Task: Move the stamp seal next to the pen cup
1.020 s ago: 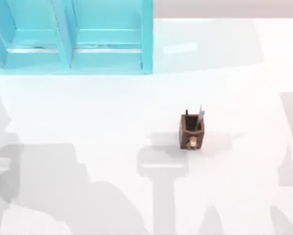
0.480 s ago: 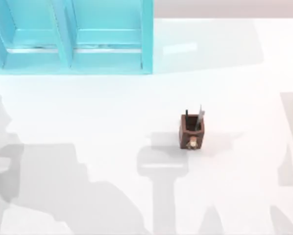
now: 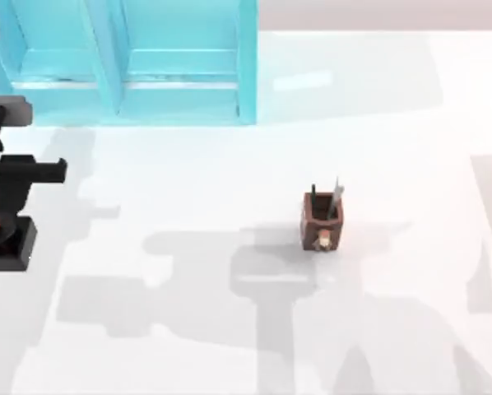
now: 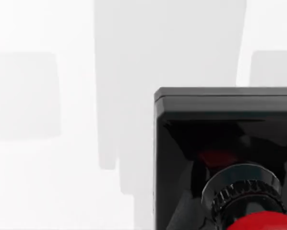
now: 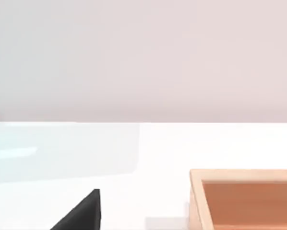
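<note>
- Red-knobbed: one stamp seal [image 3: 1, 234] at the desk's [image 3: 188, 181] far left edge, under my left gripper [image 3: 3, 177]; whether its fingers are apart or together, I cannot tell.
- One pen cup [image 3: 322, 220], two pens, right of centre, well apart from the seal.
- One turquoise cabinet [image 3: 131, 62] at the back left.

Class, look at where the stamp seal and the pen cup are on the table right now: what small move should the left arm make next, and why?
Probably carry the stamp seal rightward across the table toward the pen cup. In the top view the seal sits at the far left edge beneath the left arm's black gripper, while the cup stands well to its right, so the two are far apart.
</note>
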Robot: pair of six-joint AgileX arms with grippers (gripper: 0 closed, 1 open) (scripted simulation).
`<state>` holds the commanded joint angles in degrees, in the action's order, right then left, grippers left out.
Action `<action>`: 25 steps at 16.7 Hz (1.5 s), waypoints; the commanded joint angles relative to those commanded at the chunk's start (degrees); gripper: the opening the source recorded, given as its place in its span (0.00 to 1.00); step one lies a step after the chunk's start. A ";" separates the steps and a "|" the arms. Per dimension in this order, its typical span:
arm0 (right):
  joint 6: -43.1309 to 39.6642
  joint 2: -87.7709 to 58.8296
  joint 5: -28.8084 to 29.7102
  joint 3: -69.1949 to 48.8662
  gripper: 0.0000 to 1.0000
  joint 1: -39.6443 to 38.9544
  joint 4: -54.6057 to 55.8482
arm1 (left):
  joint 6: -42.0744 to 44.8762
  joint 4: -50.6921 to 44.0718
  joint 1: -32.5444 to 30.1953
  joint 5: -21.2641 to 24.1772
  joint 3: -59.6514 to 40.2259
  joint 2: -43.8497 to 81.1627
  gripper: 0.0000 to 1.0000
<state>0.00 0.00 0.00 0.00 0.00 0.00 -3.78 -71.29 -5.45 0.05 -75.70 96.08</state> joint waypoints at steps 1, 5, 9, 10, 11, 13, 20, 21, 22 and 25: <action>0.00 0.00 0.00 0.00 1.00 0.00 0.00 | -3.13 -3.22 -2.92 0.02 -2.47 -0.63 0.00; 0.00 0.00 0.00 0.00 1.00 0.00 0.00 | -10.04 -10.23 -9.69 -0.02 -8.74 -3.11 0.00; 0.00 0.00 0.00 0.00 1.00 0.00 0.00 | -10.16 -10.35 -9.71 0.01 -8.81 -3.07 0.00; 0.00 0.00 0.00 0.00 1.00 0.00 0.00 | -10.24 -10.36 -9.79 0.01 -8.94 -2.94 0.00; 0.00 0.00 0.00 0.00 1.00 0.00 0.00 | -10.64 -10.47 -10.24 -0.01 -9.61 -2.29 0.00; 0.00 0.00 0.00 0.00 1.00 0.00 0.00 | -12.41 -11.02 -12.23 -0.07 -12.85 0.88 0.00; 0.00 0.00 0.00 0.00 1.00 0.00 0.00 | -24.17 -15.06 -24.57 0.24 -38.95 23.47 0.00; 0.00 0.00 0.00 0.00 1.00 0.00 0.00 | -26.09 -15.42 -26.44 0.32 -42.91 26.75 0.00; 0.00 0.00 0.00 0.00 1.00 0.00 0.00 | -27.93 -15.68 -28.22 0.37 -46.57 29.80 0.00; 0.00 0.00 0.00 0.00 1.00 0.00 0.00 | -32.35 -16.10 -32.53 0.31 -54.77 36.97 0.00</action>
<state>0.00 0.00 0.00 0.00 0.00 0.00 -36.13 -87.39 -37.98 0.36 -130.46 133.05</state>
